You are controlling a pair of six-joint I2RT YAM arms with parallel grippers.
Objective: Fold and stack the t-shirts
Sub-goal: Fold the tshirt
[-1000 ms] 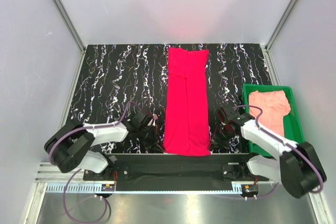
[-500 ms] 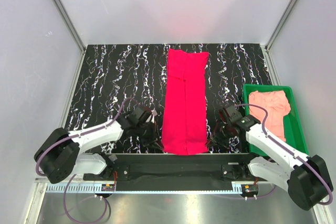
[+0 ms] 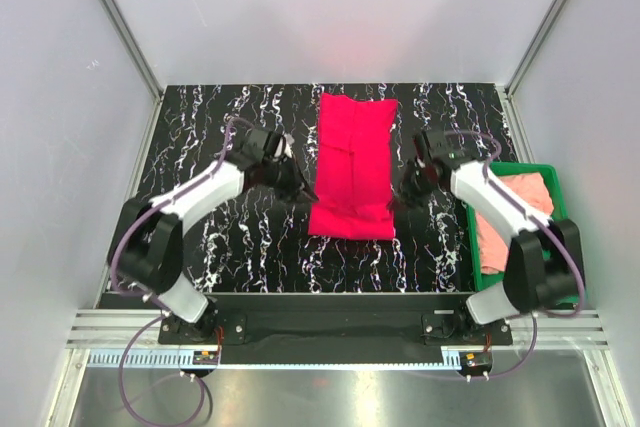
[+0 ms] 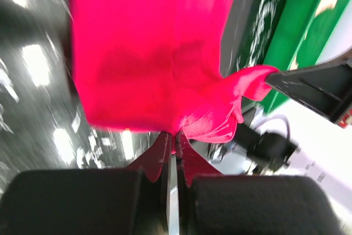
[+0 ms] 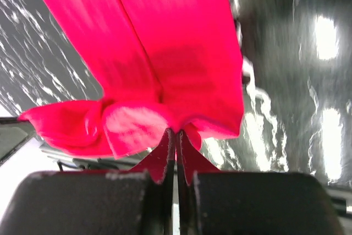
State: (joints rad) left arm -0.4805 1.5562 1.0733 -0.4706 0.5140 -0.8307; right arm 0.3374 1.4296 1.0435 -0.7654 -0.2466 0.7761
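The crimson-red t-shirt [image 3: 352, 167] lies as a narrow folded strip along the table's middle, its near end lifted and carried toward the far end. My left gripper [image 3: 303, 190] is shut on its near left corner [image 4: 165, 81]. My right gripper [image 3: 403, 190] is shut on its near right corner [image 5: 165, 70]. Both hold the cloth above the table. The salmon-pink t-shirt [image 3: 489, 262] lies crumpled in the green tray [image 3: 472, 175] at the right, partly behind my right arm.
The black marbled table [image 3: 220, 237] runs to grey walls at the left, back and right. The green tray also shows in the left wrist view [image 4: 291, 31]. The black base rail [image 3: 330, 312] crosses the near edge.
Both grippers have lifted the red shirt's near end and carried it away from the bases toward the far end, so the strip now looks much shorter. The pink shirt has not moved.
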